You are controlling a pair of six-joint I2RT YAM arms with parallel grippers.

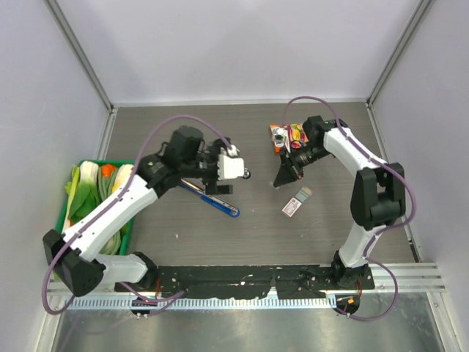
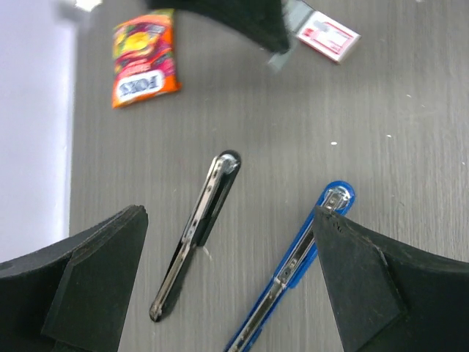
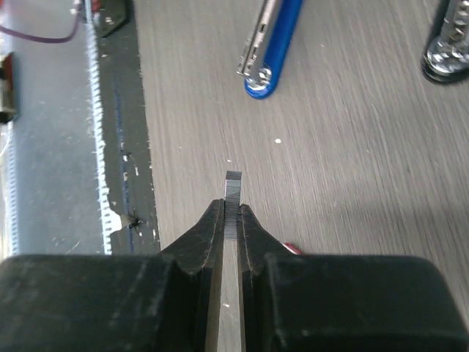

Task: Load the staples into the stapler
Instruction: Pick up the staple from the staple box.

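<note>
Right fingers [image 3: 209, 238] pinch staples [image 3: 233, 192] — strip end past tips; left fingers [image 2: 88, 286] spread over stapler [image 2: 199, 233].

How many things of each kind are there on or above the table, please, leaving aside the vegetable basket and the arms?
Staplers: 2, the black stapler and the blue stapler
Orange snack bag: 1
White-and-red staple box: 1
Strip of staples: 1, in the right tool
Total: 5
</note>
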